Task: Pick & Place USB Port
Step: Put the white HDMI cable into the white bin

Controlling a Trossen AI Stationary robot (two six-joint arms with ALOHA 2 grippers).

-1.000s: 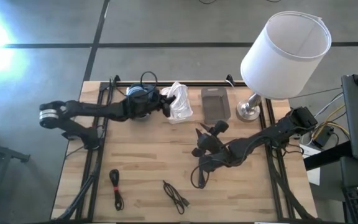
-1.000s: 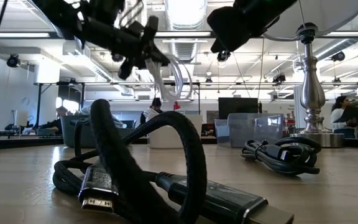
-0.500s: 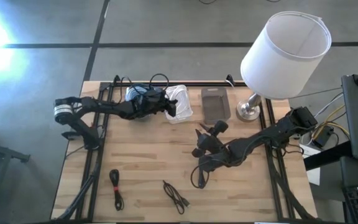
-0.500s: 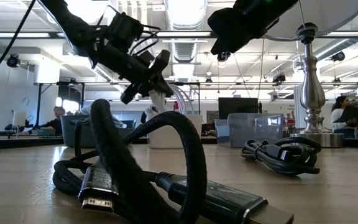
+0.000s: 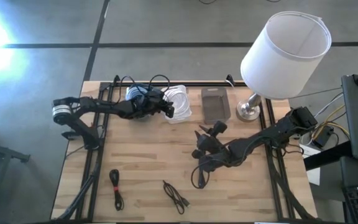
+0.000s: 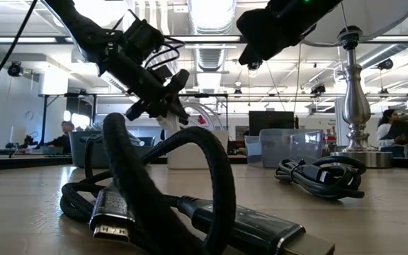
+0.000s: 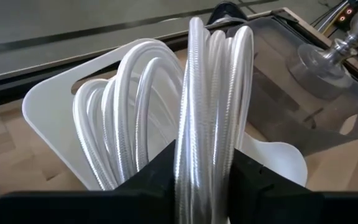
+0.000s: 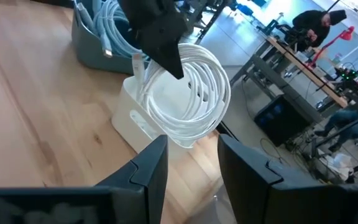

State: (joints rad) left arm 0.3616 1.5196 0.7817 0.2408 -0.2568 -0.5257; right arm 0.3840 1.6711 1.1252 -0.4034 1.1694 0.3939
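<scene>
In the high view the left gripper (image 5: 168,109) sits at the upper middle of the frame, reaching over a white bin (image 5: 185,114) at the back edge of the wooden table (image 5: 142,162). Its fingers (image 7: 154,174) stand on either side of a coil of white USB cable (image 7: 213,106), which rests upright in the white bin; in the left wrist view the strands pass between the two dark fingers, and whether they press the cable or have let go cannot be told. Just left of the white bin is a grey bin (image 8: 95,43) holding more pale cable. To the right of the white bin lies a clear plastic tray (image 5: 215,104), and further right stands a lamp (image 5: 284,56) with a white shade and a metal base.

The right gripper (image 5: 205,138) hovers at the centre of the frame, above the table and apart from the bins, fingers parted with nothing between them; in the right wrist view its fingers (image 8: 148,171) frame the white coil from a distance.

At the lower left of the high view lies a bundled black cable (image 5: 115,188), and at the lower middle a second black cable (image 5: 176,195). In the low view a thick black HDMI cable (image 6: 161,198) fills the foreground, with another coiled black cable (image 6: 323,176) to the right of it, near the lamp base
</scene>
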